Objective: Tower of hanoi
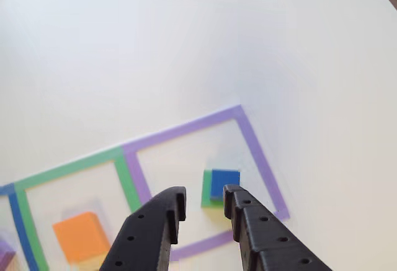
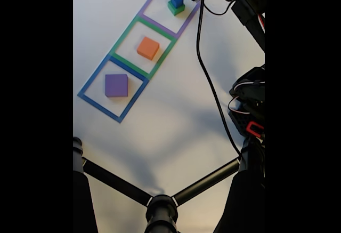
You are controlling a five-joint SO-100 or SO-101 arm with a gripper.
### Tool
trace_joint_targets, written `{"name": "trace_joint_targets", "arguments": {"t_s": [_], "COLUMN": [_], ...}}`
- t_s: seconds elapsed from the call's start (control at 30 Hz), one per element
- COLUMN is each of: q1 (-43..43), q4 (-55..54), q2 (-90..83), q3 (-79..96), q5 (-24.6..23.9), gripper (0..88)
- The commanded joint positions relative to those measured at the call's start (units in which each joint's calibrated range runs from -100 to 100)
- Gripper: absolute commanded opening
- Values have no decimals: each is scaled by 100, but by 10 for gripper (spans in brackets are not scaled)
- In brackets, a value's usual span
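- Gripper (image 1: 204,204), other view: two black fingers parted, gap empty, nothing held.
- Blue cube (image 1: 224,182) stacked on green cube (image 1: 207,191), just beyond the fingertips, inside purple tape square (image 1: 263,159).
- Orange block (image 1: 80,236) in green tape square (image 1: 68,167), left of the gripper.
- Fixed view adds: purple slab (image 2: 116,85) in blue tape square (image 2: 93,78); black cable (image 2: 210,83); tripod legs (image 2: 160,203) in the foreground.
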Motion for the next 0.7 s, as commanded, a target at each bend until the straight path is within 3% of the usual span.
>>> {"name": "trace_joint_targets", "arguments": {"t_s": [0.0,0.13,0.33,0.5,0.67], "q1": [-185,-399,-727,-773,-567], "q4": [2041,3449,4113,3943,2955], "q2": [-386,-418,-610,-882,-1443], "q3": [-1612,-2703,-2957,-2394,-776], "q5": [0,0,0,0,0], "gripper": [11,11,29,58,77]}}
